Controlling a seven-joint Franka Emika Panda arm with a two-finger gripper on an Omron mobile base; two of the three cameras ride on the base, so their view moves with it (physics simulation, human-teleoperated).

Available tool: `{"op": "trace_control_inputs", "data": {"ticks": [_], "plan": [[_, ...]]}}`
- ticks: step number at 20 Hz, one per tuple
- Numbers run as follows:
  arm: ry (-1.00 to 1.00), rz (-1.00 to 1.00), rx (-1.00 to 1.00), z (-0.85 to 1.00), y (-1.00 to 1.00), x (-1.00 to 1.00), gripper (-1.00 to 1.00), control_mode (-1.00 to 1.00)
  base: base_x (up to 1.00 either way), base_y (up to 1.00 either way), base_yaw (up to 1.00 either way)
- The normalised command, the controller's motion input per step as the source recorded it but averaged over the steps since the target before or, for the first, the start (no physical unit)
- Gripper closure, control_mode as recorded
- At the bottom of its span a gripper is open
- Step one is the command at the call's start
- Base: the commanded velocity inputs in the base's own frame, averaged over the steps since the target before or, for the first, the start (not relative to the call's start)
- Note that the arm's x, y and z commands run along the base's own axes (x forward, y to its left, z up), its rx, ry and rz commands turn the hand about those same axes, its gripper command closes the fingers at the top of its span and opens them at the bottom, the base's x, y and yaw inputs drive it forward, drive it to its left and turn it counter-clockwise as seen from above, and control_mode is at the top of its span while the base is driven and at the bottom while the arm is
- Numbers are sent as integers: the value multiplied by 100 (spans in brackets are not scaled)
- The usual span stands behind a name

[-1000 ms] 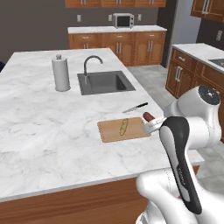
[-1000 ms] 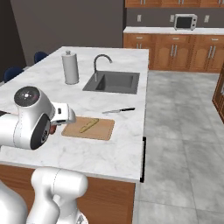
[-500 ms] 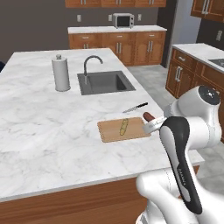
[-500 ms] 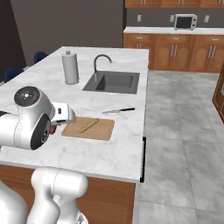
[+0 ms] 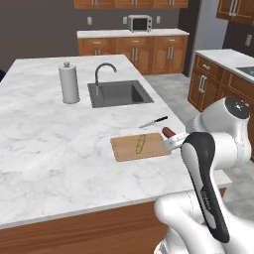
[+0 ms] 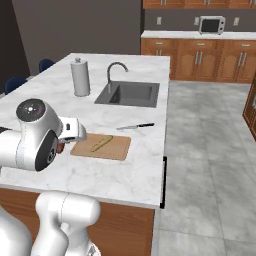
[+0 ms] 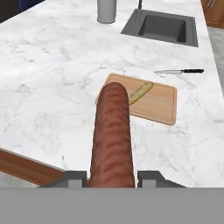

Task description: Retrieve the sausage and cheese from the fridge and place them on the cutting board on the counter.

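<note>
My gripper (image 7: 111, 176) is shut on the sausage (image 7: 112, 135), a dark reddish-brown cylinder that points away from the hand. It hangs above the counter (image 7: 52, 78), short of the near edge of the cutting board (image 7: 162, 103). A small elongated yellow piece (image 7: 140, 92), possibly the cheese, lies on the board. In the left base view the sausage (image 5: 168, 132) pokes out of the gripper (image 5: 172, 138) at the right end of the cutting board (image 5: 128, 149). In the right base view the gripper (image 6: 64, 144) is at the board's (image 6: 114, 148) left end. The fridge is out of view.
A black-handled knife (image 5: 154, 121) lies on the counter just beyond the board. Farther back are the inset sink (image 5: 119, 93) with its curved faucet (image 5: 103, 71) and a paper towel roll (image 5: 69, 83). The counter's front edge (image 5: 89, 211) is close to my base.
</note>
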Motion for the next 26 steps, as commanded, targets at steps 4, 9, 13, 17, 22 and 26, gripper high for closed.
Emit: {"op": "trace_control_inputs", "data": {"ticks": [4,9,13,17,22,26], "plan": [[0,0,0,0,0,0,100,-100,0,0,0],[5,-1,-1,-2,0,7,100,-100,0,0,0],[21,-5,-10,-15,-2,45,100,-100,0,0,0],[13,-11,0,-14,-15,61,100,-100,0,0,0],[-1,-16,0,-19,-25,45,100,-100,0,0,0],[-6,-30,-1,-39,-24,38,100,-100,0,0,0]]}}
